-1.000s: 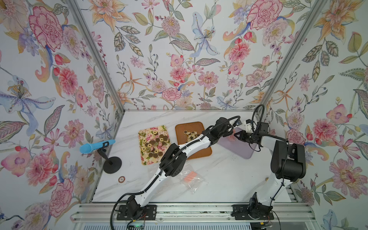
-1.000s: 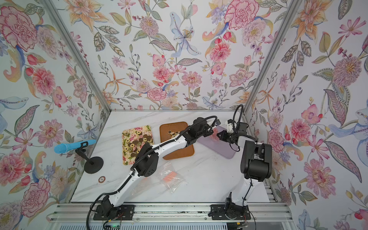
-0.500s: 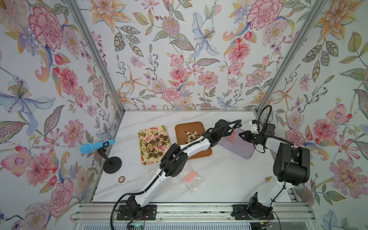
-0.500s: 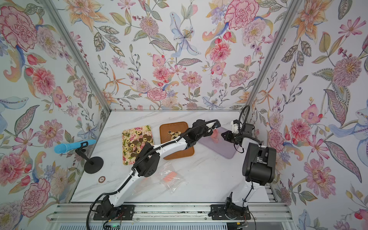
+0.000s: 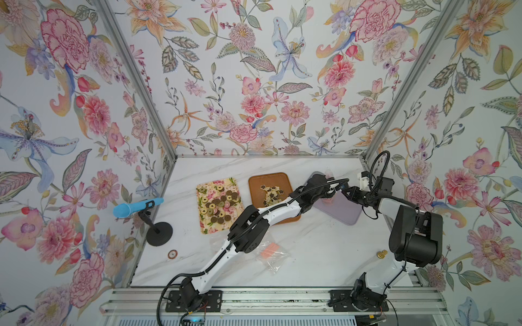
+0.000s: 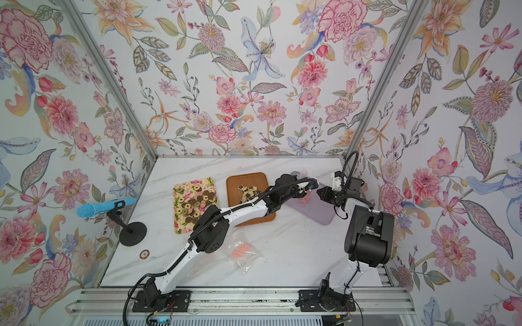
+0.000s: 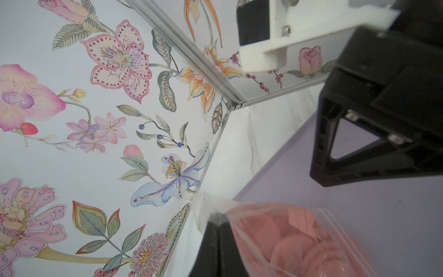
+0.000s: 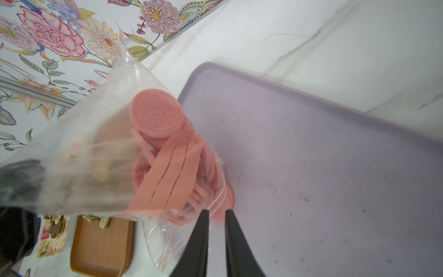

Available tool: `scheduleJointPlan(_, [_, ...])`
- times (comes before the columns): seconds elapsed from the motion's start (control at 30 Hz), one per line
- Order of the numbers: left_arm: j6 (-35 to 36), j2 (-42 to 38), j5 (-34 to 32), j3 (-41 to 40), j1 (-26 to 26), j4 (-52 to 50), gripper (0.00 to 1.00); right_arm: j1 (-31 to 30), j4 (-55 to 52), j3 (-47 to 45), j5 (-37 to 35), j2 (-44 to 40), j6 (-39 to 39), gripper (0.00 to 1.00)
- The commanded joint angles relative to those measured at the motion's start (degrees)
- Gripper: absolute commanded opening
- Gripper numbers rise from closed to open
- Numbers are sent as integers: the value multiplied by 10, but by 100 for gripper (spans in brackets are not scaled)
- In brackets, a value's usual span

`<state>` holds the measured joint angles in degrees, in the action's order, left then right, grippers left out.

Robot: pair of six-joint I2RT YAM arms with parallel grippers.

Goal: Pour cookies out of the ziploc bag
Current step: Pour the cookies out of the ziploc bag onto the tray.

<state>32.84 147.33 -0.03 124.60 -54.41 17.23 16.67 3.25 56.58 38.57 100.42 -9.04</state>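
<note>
In both top views the left gripper [image 5: 336,187] reaches across to the far right of the table and holds a clear plastic ziploc bag [image 5: 328,197] above the far left part of a lilac rectangular plastic tray [image 5: 348,214]. The right gripper [image 5: 345,192] sits just right of the bag, nearer its hanging end than the left one is. The left wrist view shows the left gripper's black fingers [image 7: 211,242] pinched shut on a corner of the bag [image 7: 318,223], with flat pink round cookies [image 7: 290,249] packed inside and the tray beneath. In the right wrist view the bag's [image 8: 96,156] long axis slopes from that held corner down toward the tray [image 8: 311,167], and the cookies [image 8: 155,115] crowd at the low end. The right gripper's [image 8: 217,215] jaws stand narrowly apart at that low end, beside the film, clamping nothing I can make out. The pour likely turns on that low end lying toward the tray, directly ahead of the right fingertips.
</note>
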Motion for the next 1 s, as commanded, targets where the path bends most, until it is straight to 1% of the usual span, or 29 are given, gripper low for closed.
scheduleJointPlan(0.0, [5, -20, 41, 1, -6, 28, 0, 11, 55, -8, 22, -13, -29, 17])
scheduleJointPlan(0.1, [3, -27, 42, -5, -8, 35, 0, 17, 91, -10, 38, -11, -59, 17])
scheduleJointPlan(0.33, [-6, -43, 52, -40, -10, 84, 0, 18, 97, 13, 24, -10, -71, 20])
scheduleJointPlan(0.43, [-2, -38, 56, -35, -10, 91, 0, 19, 130, 24, 28, 0, -96, 20])
scheduleJointPlan(0.6, [-6, -40, 62, -32, -10, 98, 0, 18, 189, 52, 59, 27, -155, 25])
scheduleJointPlan(0.67, [0, -39, 67, -25, -11, 99, 0, 16, 200, 62, 69, 37, -170, 25])
scheduleJointPlan(0.87, [2, -35, 69, -8, -7, 106, 0, 10, 216, 64, 70, 44, -179, 26])
scheduleJointPlan(0.97, [2, -33, 74, -7, -7, 108, 0, 6, 218, 76, 77, 61, -183, 27])
